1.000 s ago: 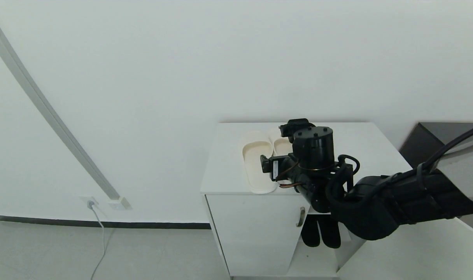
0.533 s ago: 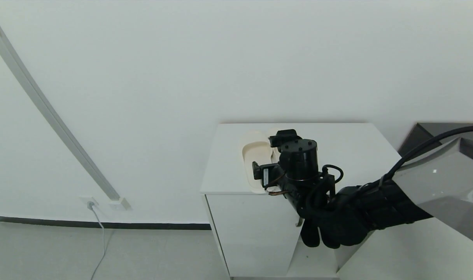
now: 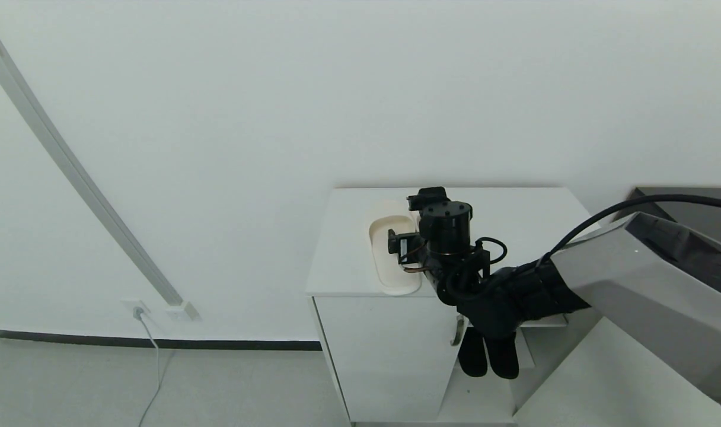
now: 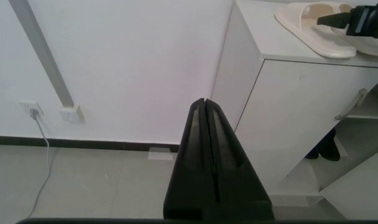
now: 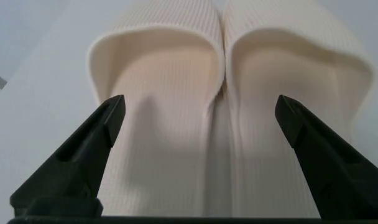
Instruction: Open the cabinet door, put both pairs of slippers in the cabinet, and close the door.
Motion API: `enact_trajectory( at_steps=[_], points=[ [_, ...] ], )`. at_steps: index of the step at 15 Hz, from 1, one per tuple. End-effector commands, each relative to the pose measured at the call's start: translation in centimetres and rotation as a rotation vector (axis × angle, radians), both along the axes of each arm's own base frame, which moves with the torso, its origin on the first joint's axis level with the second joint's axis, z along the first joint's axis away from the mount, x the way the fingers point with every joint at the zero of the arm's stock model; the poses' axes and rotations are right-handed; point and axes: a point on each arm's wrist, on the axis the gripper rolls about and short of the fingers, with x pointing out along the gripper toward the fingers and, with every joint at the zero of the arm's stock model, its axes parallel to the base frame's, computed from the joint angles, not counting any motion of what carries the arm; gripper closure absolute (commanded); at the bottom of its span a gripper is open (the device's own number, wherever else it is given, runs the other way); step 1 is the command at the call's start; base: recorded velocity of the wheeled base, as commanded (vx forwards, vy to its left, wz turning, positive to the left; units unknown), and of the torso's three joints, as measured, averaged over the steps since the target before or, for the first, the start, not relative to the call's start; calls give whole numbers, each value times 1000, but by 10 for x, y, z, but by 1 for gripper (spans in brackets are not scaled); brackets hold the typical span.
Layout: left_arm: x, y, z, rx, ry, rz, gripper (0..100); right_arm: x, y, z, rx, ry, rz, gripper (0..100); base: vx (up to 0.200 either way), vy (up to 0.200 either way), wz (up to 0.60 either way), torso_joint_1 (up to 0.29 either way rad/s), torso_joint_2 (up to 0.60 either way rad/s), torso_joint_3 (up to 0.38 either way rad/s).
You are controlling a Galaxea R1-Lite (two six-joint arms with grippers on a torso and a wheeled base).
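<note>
A pair of cream slippers [image 3: 392,256] lies side by side on top of the white cabinet [image 3: 526,237]. My right gripper [image 5: 200,106] hangs open just above them, one finger [image 5: 83,168] outside each slipper, so both cream slippers [image 5: 223,74] sit between its fingers. A pair of black slippers [image 3: 488,356] stands inside the cabinet behind the swung-out right door [image 3: 603,379]. The cabinet's left door [image 3: 390,350] is closed, its handle [image 3: 457,330] at its edge. My left gripper [image 4: 206,109] is shut on nothing, low down and left of the cabinet [image 4: 301,106].
A wall socket with a cable [image 3: 138,309] and a slanting wall strip [image 3: 70,166] are on the left. A dark object [image 3: 692,204] stands right of the cabinet. Bare floor [image 3: 159,385] lies in front.
My right arm has drawn in to the left and toward the wall, bringing the gripper lower over the cream slippers. The slippers have not moved.
</note>
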Motion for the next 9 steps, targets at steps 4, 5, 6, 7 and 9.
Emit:
enact_trajectory(
  at_steps=[4,5,6,7,9],
  points=[
    [0,0,0,-1,0,0,100,24,8,-6,-2,-34,-18,0,0,0,0,0,0,0],
    [0,0,0,-1,2,0,100,25,8,-5,-11,-39,-17,0,0,0,0,0,0,0],
    [0,0,0,-1,2,0,100,25,9,-6,-14,-40,-15,0,0,0,0,0,0,0],
    [0,0,0,-1,2,0,100,25,9,-4,-11,-43,-15,100,0,0,0,0,0,0],
    [0,0,0,-1,2,0,100,26,10,-7,-13,-41,-15,100,0,0,0,0,0,0]
  ],
)
